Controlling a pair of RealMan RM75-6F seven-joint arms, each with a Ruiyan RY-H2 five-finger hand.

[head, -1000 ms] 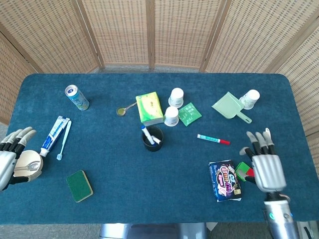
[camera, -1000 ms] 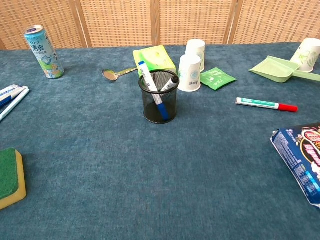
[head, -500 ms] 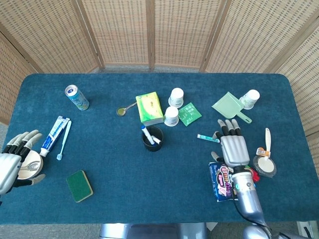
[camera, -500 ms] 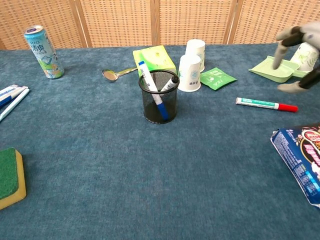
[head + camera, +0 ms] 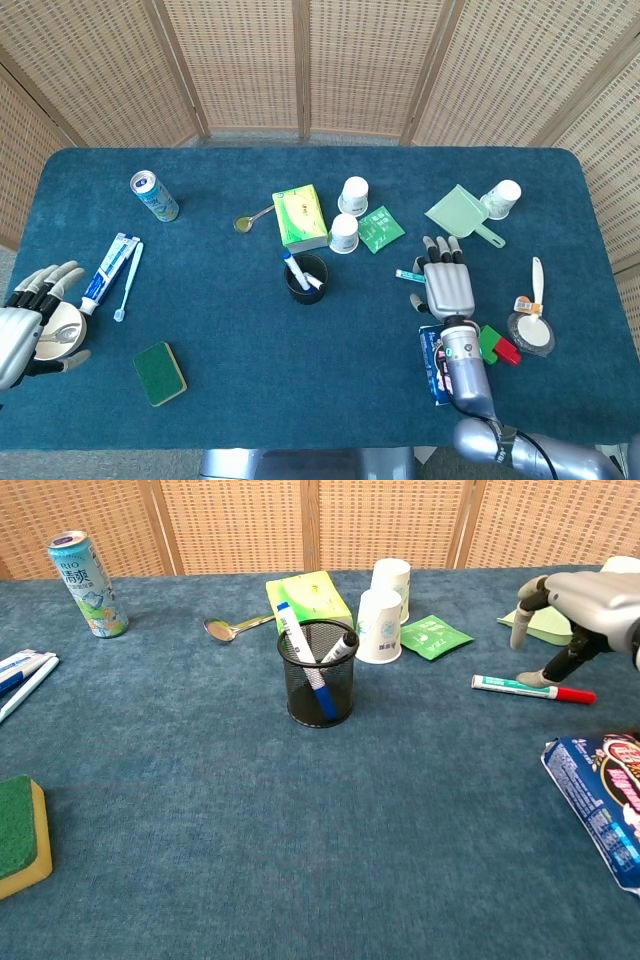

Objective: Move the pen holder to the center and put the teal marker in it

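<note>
Two views, head camera first.
Head view, step: the right hand is hovering over the teal marker, fingers spread and holding nothing; judged, the pickup is under way, the grasp not yet made.
Head view, pen holder: standing near the table's middle, two pens inside.
Head view, left hand: raised above the left edge, fingers apart, holding nothing.
Head view, room: bare cloth is lying between marker and holder; a snack bag is sitting just beside the right wrist.
Chest view, right hand: thumb tip is touching or just above the marker; which, I cannot tell.
Chest view, next move: judged, it calls for pinching the barrel, then carrying it left to the holder, keeping clear of the paper cups.
</note>
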